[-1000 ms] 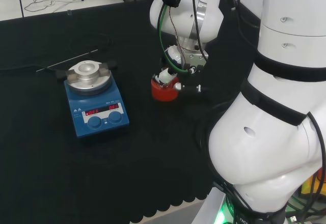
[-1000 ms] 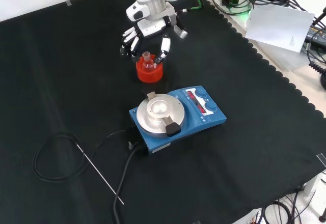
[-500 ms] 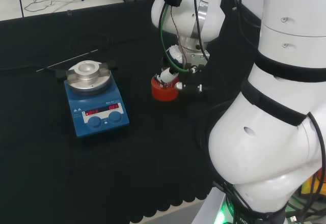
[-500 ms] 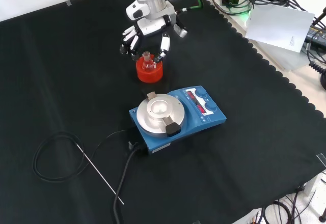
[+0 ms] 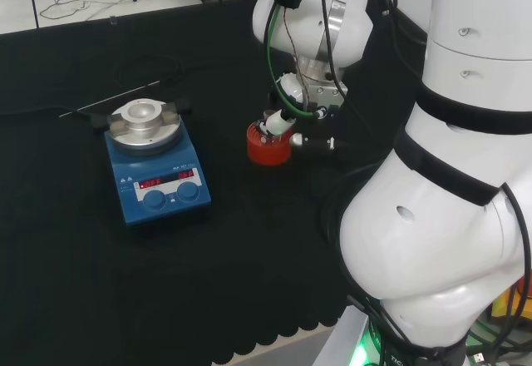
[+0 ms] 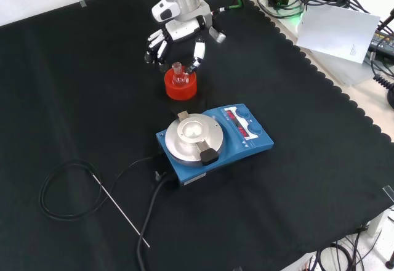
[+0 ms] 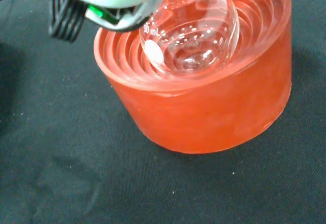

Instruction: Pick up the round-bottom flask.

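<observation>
A small clear round-bottom flask (image 6: 178, 74) sits upright in a red ribbed ring stand (image 6: 181, 87) on the black cloth. In the wrist view the flask's bulb (image 7: 196, 40) rests in the stand's ribbed bowl (image 7: 219, 112). The black and white hand (image 6: 178, 34) hovers just beyond and above the stand in the front view, its fingers (image 6: 197, 52) hanging down on either side of the flask's neck without closing on it. In the head view the hand (image 5: 287, 116) stands over the stand's (image 5: 268, 148) mouth. The hand is open.
A blue hotplate stirrer (image 6: 212, 143) with a round metal top stands in front of the stand in the front view. Its black cable (image 6: 68, 191) and a thin metal rod (image 6: 120, 210) lie at the front left. The cloth's scalloped edge (image 6: 332, 92) runs along the right.
The hand and wrist have drawn slightly away from the stand. The flask and stand have not moved.
</observation>
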Motion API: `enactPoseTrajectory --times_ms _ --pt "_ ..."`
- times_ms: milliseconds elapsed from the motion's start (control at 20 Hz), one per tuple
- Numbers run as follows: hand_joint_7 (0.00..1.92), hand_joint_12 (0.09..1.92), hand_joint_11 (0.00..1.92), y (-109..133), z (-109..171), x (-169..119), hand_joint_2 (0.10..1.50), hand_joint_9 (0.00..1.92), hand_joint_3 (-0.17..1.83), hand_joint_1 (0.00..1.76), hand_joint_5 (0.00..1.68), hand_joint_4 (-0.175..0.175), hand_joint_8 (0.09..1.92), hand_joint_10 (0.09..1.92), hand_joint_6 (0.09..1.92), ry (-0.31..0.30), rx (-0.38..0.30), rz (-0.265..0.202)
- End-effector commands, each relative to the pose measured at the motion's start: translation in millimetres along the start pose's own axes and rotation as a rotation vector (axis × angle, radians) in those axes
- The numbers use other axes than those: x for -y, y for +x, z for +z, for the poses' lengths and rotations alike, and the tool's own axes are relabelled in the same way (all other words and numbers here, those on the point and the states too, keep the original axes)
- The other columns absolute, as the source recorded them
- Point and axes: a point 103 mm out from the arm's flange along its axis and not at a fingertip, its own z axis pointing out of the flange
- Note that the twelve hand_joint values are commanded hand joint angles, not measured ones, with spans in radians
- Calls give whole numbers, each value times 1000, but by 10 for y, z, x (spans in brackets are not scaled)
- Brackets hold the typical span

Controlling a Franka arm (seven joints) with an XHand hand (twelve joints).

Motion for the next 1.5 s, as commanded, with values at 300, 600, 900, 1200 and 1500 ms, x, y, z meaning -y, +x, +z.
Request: enactPoseTrajectory --times_ms 300,600,900,1200,1500 --pt "219 1407 172 -178 -83 -6 574 493 653 923 899 -48 709 687 748 7 -16 -8" --pt "284 1400 207 -373 -162 -33 601 539 645 920 1038 -65 709 675 713 17 -26 -16" --pt "279 1393 210 -267 -124 -34 601 549 635 914 930 -73 697 658 775 18 -24 -18" --pt "258 1395 200 -223 -97 -13 578 539 632 901 794 -67 693 653 844 27 -27 -44" --pt "214 1411 158 -174 -78 -12 550 500 606 866 582 -57 690 659 804 27 -37 -51"
